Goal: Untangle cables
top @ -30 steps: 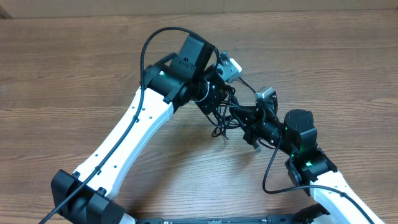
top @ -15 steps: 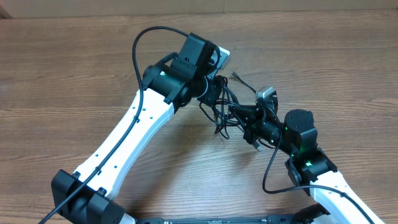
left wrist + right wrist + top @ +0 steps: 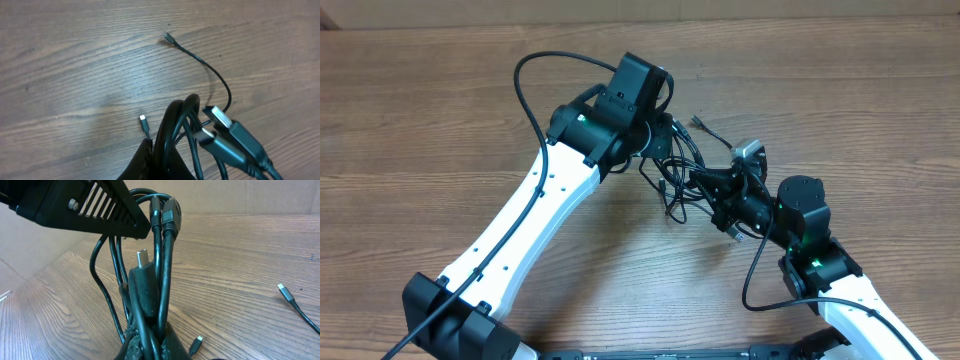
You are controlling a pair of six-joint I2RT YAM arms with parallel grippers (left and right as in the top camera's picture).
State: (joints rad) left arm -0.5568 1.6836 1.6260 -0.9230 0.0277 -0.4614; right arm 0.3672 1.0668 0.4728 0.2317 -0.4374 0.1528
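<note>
- Left wrist view: the left gripper is pressed together, pinching a loop of the cables at the bottom edge.
- Two larger plugs, silvery at their tips, lie against that loop.
- In the right wrist view, the right gripper is also clamped on the cables, and the strands stand upright from between its jaws.
- A silvery plug pokes up among them, just under the left gripper.
- From overhead, the knot hangs between the two grippers, near mid-table.
- Loose thin ends trail out onto the wooden table.
</note>
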